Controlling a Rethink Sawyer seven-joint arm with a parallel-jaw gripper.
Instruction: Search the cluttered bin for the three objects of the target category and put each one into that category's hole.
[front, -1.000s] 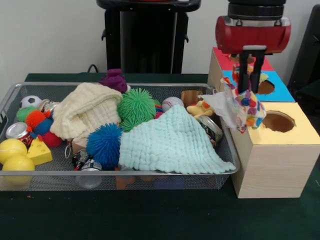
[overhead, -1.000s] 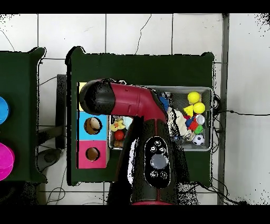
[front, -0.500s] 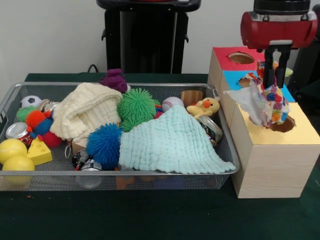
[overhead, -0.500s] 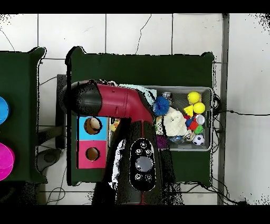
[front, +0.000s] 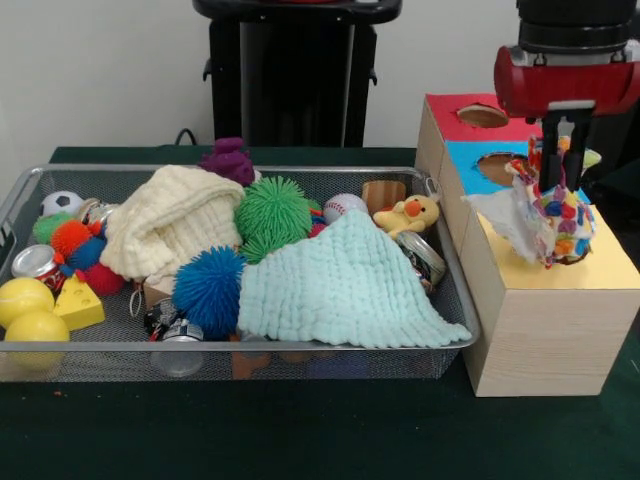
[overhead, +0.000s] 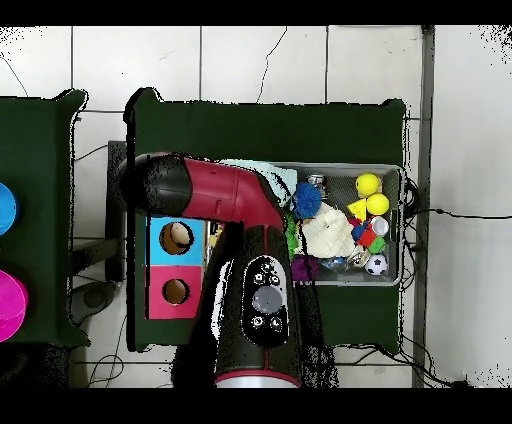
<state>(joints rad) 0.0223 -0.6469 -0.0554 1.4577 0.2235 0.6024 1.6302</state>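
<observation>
Though gripped, cloth (front: 545, 215) without legible writing.

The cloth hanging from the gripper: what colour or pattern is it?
The cloth is white with multicoloured dots, clearest in the front view.

A robotics lab, set up for a sorting test. A desk (front: 300, 440) covered in dark green cloth stands on a floor of pale tiles (overhead: 260, 60), with cables (overhead: 440, 215) trailing across them. A red and black robot arm (overhead: 240, 250) reaches over the desk. On it sit a wire mesh bin (front: 250, 350) crammed with toys and cloths, and a plywood box (front: 545, 330) with round holes in red, blue and yellow panels. The wall (front: 100, 70) behind is plain and bare.
</observation>
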